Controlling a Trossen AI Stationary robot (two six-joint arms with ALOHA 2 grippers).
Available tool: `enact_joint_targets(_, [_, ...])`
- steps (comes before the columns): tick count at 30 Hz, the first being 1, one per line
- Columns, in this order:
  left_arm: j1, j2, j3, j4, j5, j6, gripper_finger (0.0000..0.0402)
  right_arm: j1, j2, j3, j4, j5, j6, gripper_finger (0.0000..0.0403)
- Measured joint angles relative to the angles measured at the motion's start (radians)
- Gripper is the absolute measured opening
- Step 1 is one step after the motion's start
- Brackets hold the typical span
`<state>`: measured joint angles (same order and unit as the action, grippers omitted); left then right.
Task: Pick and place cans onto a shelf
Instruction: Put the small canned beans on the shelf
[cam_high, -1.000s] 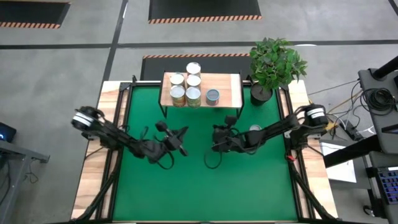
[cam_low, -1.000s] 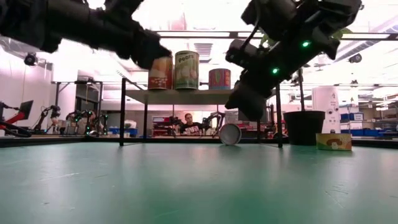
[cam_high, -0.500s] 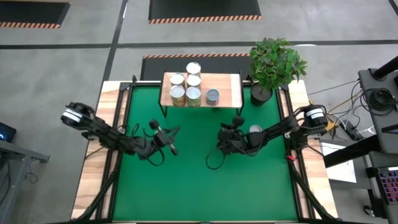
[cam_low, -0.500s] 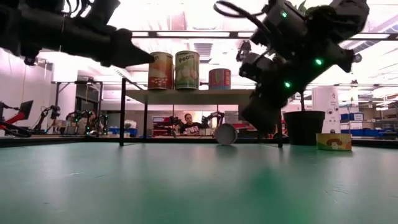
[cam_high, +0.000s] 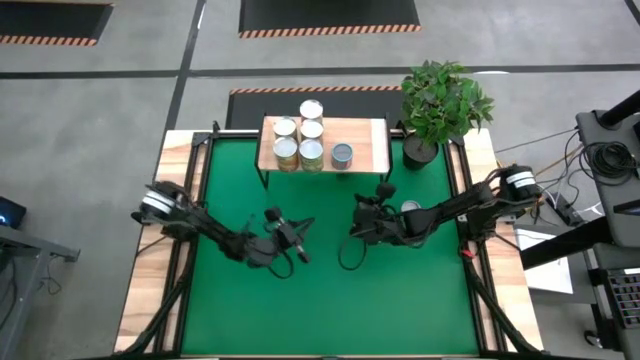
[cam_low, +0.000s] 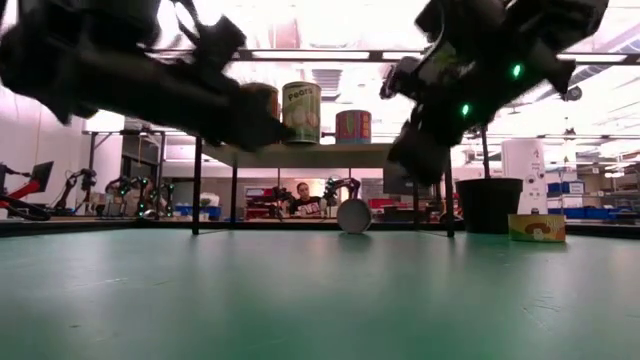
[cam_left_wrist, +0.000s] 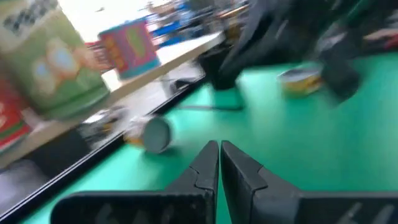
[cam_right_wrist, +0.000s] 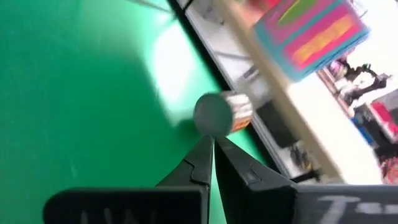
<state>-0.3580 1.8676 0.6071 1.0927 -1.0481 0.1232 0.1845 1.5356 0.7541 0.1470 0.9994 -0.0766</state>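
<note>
Several cans (cam_high: 311, 128) stand upright on the light-wood shelf (cam_high: 368, 135) at the table's far edge; the low view shows three cans (cam_low: 300, 112) there. One can (cam_low: 353, 215) lies on its side on the green mat under the shelf; the same lying can (cam_right_wrist: 217, 113) shows just beyond my right fingertips. Another can (cam_high: 410, 207) stands on the mat beside my right arm. My left gripper (cam_left_wrist: 219, 146) is shut, above mid-mat. My right gripper (cam_right_wrist: 213, 142) is shut, pointing toward the lying can and held above the mat.
A potted plant (cam_high: 440, 100) stands at the far right corner, next to the shelf. The short can stands at the right. A person (cam_low: 303, 198) sits in the room beyond. The near half of the mat (cam_high: 330, 310) is free room.
My left gripper has sunk and come toward the table's near edge, rolling a little about its own line, still shut. The lying can has rolled slightly toward the table's left under the shelf.
</note>
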Motion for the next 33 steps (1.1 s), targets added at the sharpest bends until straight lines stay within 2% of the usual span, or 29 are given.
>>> enact_joint_targets(2, [0.009,0.083,0.056,-0.001,-0.087,0.001,0.0000,0.010,-0.050,-0.002,0.002,0.001,-0.031,0.0009])
enact_joint_targets(4, [0.024,0.162,0.103,0.020,-0.116,-0.012,0.0000,0.025,-0.110,-0.009,-0.002,-0.001,-0.058,0.0009])
enact_joint_targets(6, [0.041,0.229,0.142,0.069,-0.103,-0.040,0.0000,0.041,-0.169,-0.011,0.001,-0.004,-0.090,0.0009])
enact_joint_targets(9, [0.075,0.307,0.200,0.145,-0.028,-0.041,0.0000,0.063,-0.257,-0.017,0.000,-0.005,-0.140,0.0009])
enact_joint_targets(12, [0.115,0.370,0.270,0.154,-0.028,-0.038,0.0000,0.068,-0.341,-0.017,0.000,-0.017,-0.188,0.0009])
enact_joint_targets(17, [0.190,0.457,0.389,0.158,-0.034,-0.047,0.0000,0.064,-0.460,-0.018,0.037,-0.132,-0.273,0.0009])
enact_joint_targets(21, [0.242,0.495,0.440,0.184,-0.034,-0.083,0.0007,0.064,-0.528,-0.018,0.083,-0.143,-0.377,0.0009])
enact_joint_targets(27, [0.306,0.503,0.446,0.198,-0.034,-0.135,0.0052,0.064,-0.600,-0.018,0.096,-0.143,-0.446,0.0009])
enact_joint_targets(33, [0.344,0.503,0.464,0.186,-0.034,-0.196,0.0139,0.064,-0.633,-0.018,0.087,-0.143,-0.455,0.0009])
